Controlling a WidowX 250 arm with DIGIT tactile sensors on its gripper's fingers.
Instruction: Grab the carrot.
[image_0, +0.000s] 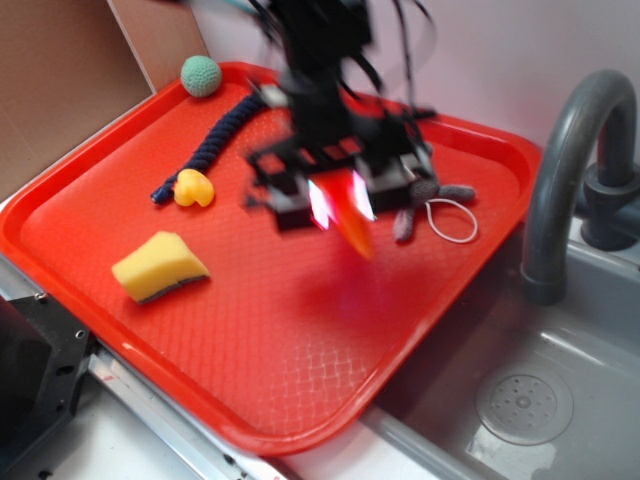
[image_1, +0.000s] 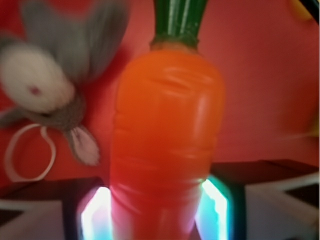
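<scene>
Above the red tray (image_0: 300, 350), right of its centre, the gripper (image_0: 340, 203) is seen motion-blurred. The carrot (image_1: 167, 140) is clamped between the two glowing fingers (image_1: 96, 215), which are closed against its orange sides; its pointed tip is directed down toward the tray in the exterior view, its green top toward the top of the wrist view. A grey plush rabbit (image_1: 52, 95) with a white cord loop lies just beside it. A yellow sponge (image_0: 160, 266) rests well apart, to the left.
</scene>
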